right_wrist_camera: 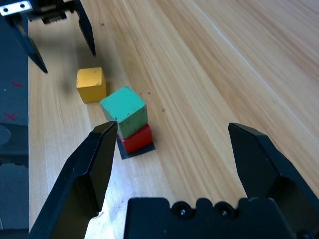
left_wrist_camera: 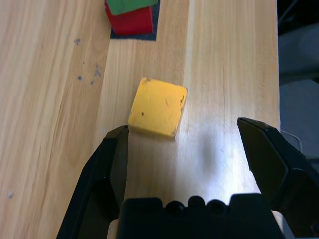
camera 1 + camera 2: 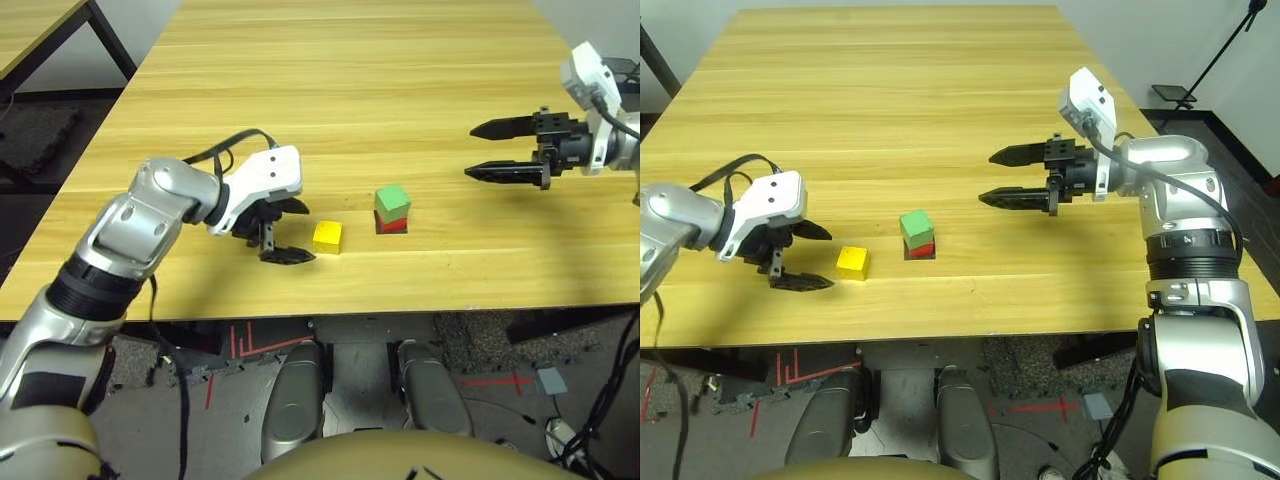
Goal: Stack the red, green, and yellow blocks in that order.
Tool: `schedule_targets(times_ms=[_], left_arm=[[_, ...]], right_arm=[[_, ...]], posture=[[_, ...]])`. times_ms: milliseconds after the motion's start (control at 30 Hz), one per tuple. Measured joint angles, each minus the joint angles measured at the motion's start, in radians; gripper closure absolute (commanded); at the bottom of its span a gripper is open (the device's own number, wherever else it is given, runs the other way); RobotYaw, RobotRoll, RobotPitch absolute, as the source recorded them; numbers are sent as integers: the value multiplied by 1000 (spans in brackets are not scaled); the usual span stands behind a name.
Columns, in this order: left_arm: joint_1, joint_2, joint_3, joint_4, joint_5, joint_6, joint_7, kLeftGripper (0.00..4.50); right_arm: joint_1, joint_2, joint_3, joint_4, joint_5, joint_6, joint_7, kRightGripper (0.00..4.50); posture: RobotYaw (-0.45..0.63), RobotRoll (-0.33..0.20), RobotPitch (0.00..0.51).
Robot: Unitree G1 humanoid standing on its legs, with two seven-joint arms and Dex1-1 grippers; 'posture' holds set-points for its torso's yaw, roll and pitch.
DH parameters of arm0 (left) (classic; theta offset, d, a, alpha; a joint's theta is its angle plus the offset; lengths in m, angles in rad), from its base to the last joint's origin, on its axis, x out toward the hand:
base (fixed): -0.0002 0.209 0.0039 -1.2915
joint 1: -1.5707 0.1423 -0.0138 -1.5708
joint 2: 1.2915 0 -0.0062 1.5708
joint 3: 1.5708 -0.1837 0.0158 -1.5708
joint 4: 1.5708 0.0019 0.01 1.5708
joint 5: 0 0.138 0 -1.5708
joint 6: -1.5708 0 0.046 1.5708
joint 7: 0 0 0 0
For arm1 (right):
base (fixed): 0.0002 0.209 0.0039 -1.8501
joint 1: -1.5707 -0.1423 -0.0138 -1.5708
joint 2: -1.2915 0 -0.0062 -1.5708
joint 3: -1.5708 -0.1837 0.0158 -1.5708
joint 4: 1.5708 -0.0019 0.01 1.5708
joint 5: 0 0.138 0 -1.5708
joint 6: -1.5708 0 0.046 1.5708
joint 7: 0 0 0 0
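Left gripper (image 3: pixel 283 232) is hovering spread just beside the small matte yellow cube (image 3: pixel 327 237), with the stack waiting beyond it.

The yellow cube is lying on the pale wooden table (image 3: pixel 350 90) just ahead of the left gripper's fingertips, turned slightly askew to the jaws and nearer one finger than the other, so the closing move likely calls for a short advance and centring. The matte green cube (image 3: pixel 393 201) is sitting, a little twisted, on the bright red cube (image 3: pixel 392 225), which is resting on a flat black square patch (image 1: pixel 135 149). The right gripper (image 3: pixel 1011 176) is hanging with fingers wide apart, well away from the stack; the left arm is clearly nearer. No writing or labels are showing on anything.
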Motion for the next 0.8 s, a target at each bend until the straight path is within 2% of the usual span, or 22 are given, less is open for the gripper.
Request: schedule_targets(times_ms=[233,533,633,800], left_arm=[[-11,-77,-19,80,39,-82,30,38],[-9,-123,-42,125,55,-106,30,38],[1,-136,-45,131,62,-96,39,608],[14,-155,-48,144,68,-58,69,2262]], right_arm=[[1,0,0,-3,0,5,1,0],[8,0,0,-32,1,25,-5,0],[15,0,-1,-39,2,29,-12,0],[21,0,-3,-44,3,34,-23,0]], posture=[[193,-60,94],[178,-57,96],[181,-51,96],[191,-41,90]])
